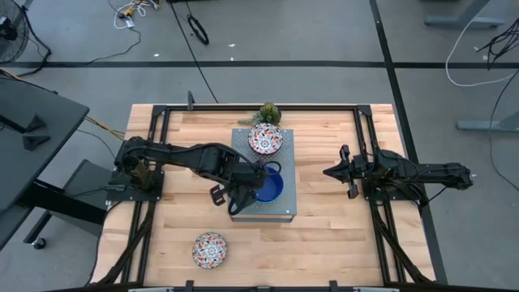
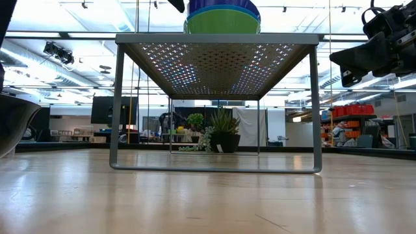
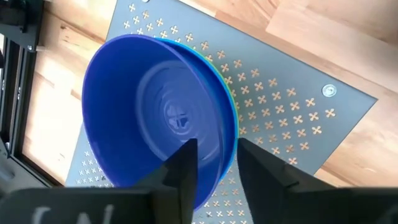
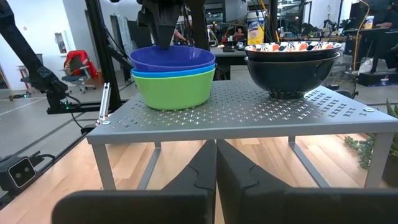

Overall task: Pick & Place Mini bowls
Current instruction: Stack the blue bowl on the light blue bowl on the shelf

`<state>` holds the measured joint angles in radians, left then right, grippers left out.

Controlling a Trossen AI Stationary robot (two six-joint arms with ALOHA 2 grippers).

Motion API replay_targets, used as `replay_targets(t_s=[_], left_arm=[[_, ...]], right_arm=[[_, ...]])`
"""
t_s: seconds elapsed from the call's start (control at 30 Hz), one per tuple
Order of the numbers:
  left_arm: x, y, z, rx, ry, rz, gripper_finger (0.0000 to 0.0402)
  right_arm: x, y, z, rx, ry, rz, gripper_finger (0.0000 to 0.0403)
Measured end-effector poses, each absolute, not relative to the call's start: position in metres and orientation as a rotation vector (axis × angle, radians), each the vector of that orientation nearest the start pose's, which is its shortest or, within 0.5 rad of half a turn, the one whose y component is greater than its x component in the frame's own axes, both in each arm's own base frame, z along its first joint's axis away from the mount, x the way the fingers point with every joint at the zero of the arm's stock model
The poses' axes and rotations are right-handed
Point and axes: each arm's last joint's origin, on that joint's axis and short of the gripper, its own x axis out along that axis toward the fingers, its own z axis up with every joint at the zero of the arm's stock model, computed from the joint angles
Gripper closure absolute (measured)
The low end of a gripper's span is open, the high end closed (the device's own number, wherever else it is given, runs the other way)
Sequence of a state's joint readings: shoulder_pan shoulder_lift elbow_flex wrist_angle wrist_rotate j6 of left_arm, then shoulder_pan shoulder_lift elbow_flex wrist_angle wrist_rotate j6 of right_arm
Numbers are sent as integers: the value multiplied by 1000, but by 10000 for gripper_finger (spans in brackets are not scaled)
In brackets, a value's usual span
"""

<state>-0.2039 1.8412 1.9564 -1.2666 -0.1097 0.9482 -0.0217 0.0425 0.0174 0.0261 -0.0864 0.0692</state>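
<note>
The dark blue bowl (image 3: 155, 112) sits nested on a light blue bowl (image 4: 174, 73) and a bright green one (image 4: 175, 90). This stack stands on the near part of the grey perforated box (image 1: 263, 166). My left gripper (image 3: 217, 152) is at the stack's rim, partly open over the dark blue bowl (image 1: 269, 188). A floral bowl (image 1: 265, 139), dark outside, stands on the box's far part; it seems to have a second one nested under it (image 4: 292, 68). Another floral bowl (image 1: 209, 249) rests on the table near the near edge. My right gripper (image 1: 328, 172) waits shut, right of the box. My left gripper is astride the dark blue bowl's rim (image 3: 214, 134), not gripping it, on the side toward the table's left. One finger (image 3: 183, 171) is inside the bowl and one (image 3: 264, 174) outside. The fingers come from above, pointing down. The bowl sits upright, nested in the light blue bowl.
A small spiky green plant (image 1: 268, 112) stands just beyond the box's far edge. Black frame rails (image 1: 369, 146) run along the table's left and right sides. Bare wood lies right of the box and along the near edge beside the floral bowl.
</note>
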Motion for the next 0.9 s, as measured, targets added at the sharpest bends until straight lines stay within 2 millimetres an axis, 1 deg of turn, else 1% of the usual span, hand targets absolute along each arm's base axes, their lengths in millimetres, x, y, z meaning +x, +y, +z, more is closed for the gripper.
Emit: replay_targets(t_s=[0.13, 0.27, 0.4, 0.6, 0.73, 0.83, 0.9], left_arm=[[359, -71, 357, 1000, 1030, -611, 263], [357, -70, 358, 973, 1048, -600, 255], [352, -69, 362, 964, 1058, -590, 256], [340, -67, 377, 938, 1031, -539, 259], [333, -64, 387, 877, 1007, -478, 259], [332, -59, 391, 810, 998, -423, 262], [332, -57, 393, 759, 991, -383, 271]], right_arm=[[99, 0, 169, 69, 2, 65, 392], [99, 0, 169, 69, 2, 64, 392], [99, 0, 169, 69, 2, 65, 392], [99, 0, 169, 69, 1, 65, 392], [99, 0, 169, 69, 1, 64, 392], [99, 0, 169, 69, 1, 65, 392], [99, 0, 169, 69, 1, 64, 392]])
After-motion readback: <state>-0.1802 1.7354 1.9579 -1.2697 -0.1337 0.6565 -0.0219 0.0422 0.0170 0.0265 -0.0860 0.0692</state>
